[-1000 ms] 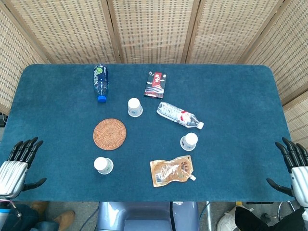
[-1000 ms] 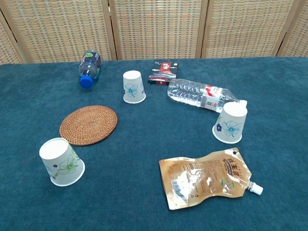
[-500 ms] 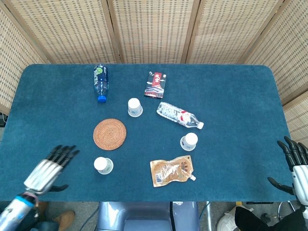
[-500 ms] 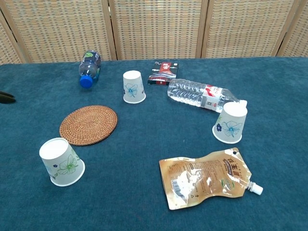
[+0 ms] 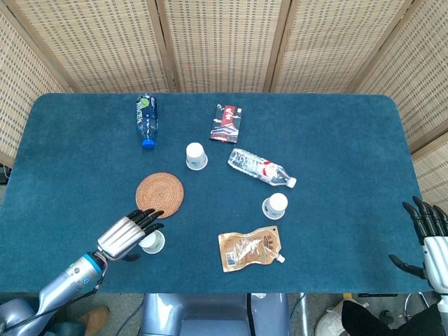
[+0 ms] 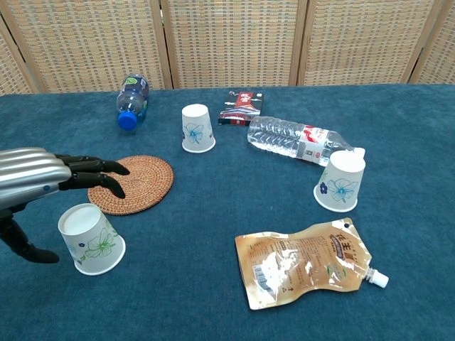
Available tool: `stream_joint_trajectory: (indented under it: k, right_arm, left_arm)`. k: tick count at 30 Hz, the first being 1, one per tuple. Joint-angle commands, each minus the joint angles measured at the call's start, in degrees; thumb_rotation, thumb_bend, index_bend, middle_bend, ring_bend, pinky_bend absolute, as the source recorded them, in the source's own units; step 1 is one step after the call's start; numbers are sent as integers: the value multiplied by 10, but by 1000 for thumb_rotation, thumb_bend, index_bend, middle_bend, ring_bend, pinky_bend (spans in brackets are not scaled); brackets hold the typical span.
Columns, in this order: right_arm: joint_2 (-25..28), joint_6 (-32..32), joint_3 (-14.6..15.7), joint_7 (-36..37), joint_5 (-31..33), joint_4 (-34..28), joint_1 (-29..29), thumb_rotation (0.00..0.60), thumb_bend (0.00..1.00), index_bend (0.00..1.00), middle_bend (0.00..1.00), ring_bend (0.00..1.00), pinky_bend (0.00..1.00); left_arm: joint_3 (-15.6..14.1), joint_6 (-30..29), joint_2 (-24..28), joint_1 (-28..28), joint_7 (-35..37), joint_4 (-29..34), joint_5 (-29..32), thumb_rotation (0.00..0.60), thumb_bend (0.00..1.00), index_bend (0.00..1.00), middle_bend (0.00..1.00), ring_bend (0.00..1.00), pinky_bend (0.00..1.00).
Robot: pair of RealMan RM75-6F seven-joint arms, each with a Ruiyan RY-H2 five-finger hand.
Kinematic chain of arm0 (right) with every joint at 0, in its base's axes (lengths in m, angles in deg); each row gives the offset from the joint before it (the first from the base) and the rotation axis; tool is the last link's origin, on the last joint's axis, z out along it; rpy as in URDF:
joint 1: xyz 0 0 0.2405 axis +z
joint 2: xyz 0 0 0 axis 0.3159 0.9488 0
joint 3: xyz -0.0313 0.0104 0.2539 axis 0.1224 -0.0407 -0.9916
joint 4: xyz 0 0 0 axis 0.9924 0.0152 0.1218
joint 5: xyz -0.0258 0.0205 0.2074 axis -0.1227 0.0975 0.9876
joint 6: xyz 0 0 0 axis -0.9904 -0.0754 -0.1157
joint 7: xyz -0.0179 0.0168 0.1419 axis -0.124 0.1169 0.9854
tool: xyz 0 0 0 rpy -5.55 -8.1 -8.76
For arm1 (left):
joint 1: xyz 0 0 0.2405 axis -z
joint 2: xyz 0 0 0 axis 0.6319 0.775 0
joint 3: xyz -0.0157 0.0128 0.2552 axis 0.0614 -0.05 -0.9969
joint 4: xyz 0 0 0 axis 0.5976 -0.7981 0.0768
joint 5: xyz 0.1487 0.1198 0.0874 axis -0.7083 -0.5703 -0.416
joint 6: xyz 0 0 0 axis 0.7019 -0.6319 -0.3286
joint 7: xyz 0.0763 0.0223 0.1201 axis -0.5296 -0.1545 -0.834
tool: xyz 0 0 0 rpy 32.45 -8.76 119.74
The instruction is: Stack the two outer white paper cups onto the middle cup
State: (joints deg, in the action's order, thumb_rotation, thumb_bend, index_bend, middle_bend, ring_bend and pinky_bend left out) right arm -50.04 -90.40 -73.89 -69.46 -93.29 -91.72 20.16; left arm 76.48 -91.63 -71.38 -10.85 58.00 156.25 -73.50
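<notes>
Three white paper cups with flower prints stand upside down on the blue table. One cup (image 5: 197, 155) (image 6: 197, 128) is at the back, one (image 5: 275, 206) (image 6: 340, 182) on the right, one (image 5: 150, 241) (image 6: 91, 239) at the near left. My left hand (image 5: 129, 233) (image 6: 43, 177) hovers just above and to the left of the near-left cup, fingers stretched out and apart, thumb low beside the cup, holding nothing. My right hand (image 5: 428, 238) is open off the table's right front corner, seen only in the head view.
A round woven coaster (image 5: 159, 195) (image 6: 131, 184) lies just behind the near-left cup. A blue-capped bottle (image 5: 146, 120), a red-black packet (image 5: 227, 123), a clear bottle (image 5: 260, 168) next to the right cup and a brown pouch (image 5: 250, 249) also lie on the table.
My left hand has come in from the front left edge, rightward over the table, to above the near-left cup. The right hand has barely shifted. The cups have not moved.
</notes>
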Motion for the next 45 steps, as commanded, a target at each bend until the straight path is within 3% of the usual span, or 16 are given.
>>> stream_joint_trajectory:
  k: [1, 8, 14, 19, 21, 23, 26, 30, 36, 45]
  right_arm:
    - [-1, 2, -1, -2, 2, 0, 1, 600, 0, 0, 0, 0, 0]
    - [-3, 3, -2, -2, 5, 2, 1, 600, 0, 0, 0, 0, 0]
    - [-5, 7, -3, -3, 8, 3, 3, 600, 0, 0, 0, 0, 0]
    - [-5, 16, -3, -3, 13, 2, 6, 600, 0, 0, 0, 0, 0]
    - [-6, 19, -5, -4, 16, 1, 8, 600, 0, 0, 0, 0, 0]
    - [-8, 28, -9, -6, 28, 3, 12, 600, 0, 0, 0, 0, 0]
    - [-11, 43, -15, -9, 47, 9, 18, 600, 0, 0, 0, 0, 0]
    - [-13, 55, -24, -6, 70, 18, 21, 600, 0, 0, 0, 0, 0]
    - [-16, 50, -31, -4, 77, 29, 22, 600, 0, 0, 0, 0, 0]
    - [-21, 44, -37, -7, 84, 35, 21, 600, 0, 0, 0, 0, 0]
  left_arm:
    - [4, 4, -10, 11, -2, -9, 6, 600, 118, 261, 156, 176, 263]
    - [8, 28, -6, 26, -13, 4, 45, 600, 161, 492, 355, 355, 398]
    - [24, 14, 9, 36, 3, 15, 64, 600, 187, 516, 374, 369, 405]
    - [55, 15, 35, 55, 21, 40, 90, 600, 202, 521, 377, 372, 406]
    - [74, 19, 47, 66, 25, 52, 107, 600, 198, 521, 377, 372, 406]
    - [135, 40, 66, 103, 27, 68, 163, 600, 195, 521, 377, 372, 406]
    - [188, 102, 84, 157, 2, 74, 263, 600, 194, 519, 377, 371, 405]
    - [224, 142, 64, 235, -68, 37, 384, 600, 193, 518, 377, 371, 405]
    - [222, 163, 16, 329, -149, -46, 518, 600, 193, 518, 377, 371, 404]
    - [189, 193, -54, 409, -187, -168, 634, 600, 193, 516, 377, 371, 403]
